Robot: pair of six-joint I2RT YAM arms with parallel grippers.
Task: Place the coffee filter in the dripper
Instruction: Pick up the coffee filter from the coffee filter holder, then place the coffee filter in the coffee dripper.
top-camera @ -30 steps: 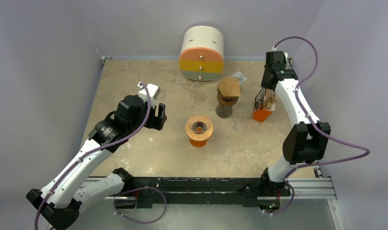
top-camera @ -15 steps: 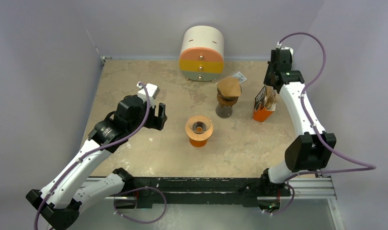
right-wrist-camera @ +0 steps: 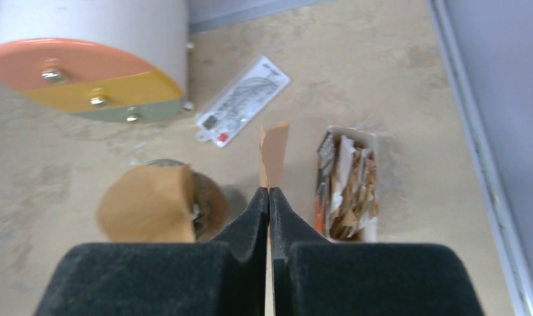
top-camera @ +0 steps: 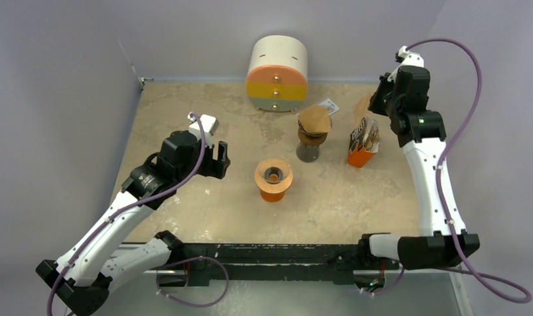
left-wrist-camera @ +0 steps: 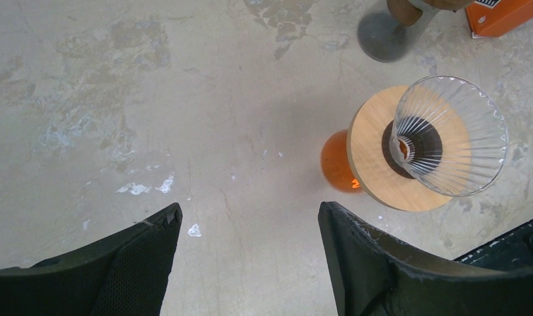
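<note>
A folded brown coffee filter [right-wrist-camera: 274, 148] is pinched edge-on in my right gripper [right-wrist-camera: 269, 191], which is shut on it and held high over the back right of the table. From above, the filter [top-camera: 364, 105] shows as a tan patch beside that gripper [top-camera: 377, 105]. The dripper [top-camera: 273, 175] is a ribbed glass cone [left-wrist-camera: 449, 143] on a wooden ring over an orange base, mid-table. My left gripper [top-camera: 219, 160] hovers to its left, jaws open [left-wrist-camera: 249, 207] and holding nothing.
An orange box of filters [top-camera: 361, 145] stands below the right gripper [right-wrist-camera: 346, 185]. Left of it is a grey-footed stand topped with brown paper [top-camera: 314, 126]. A round drawer unit [top-camera: 278, 72] and a printed card [top-camera: 328, 105] lie at the back.
My right arm has risen, carrying the filter up with it. The left arm stays in place.
</note>
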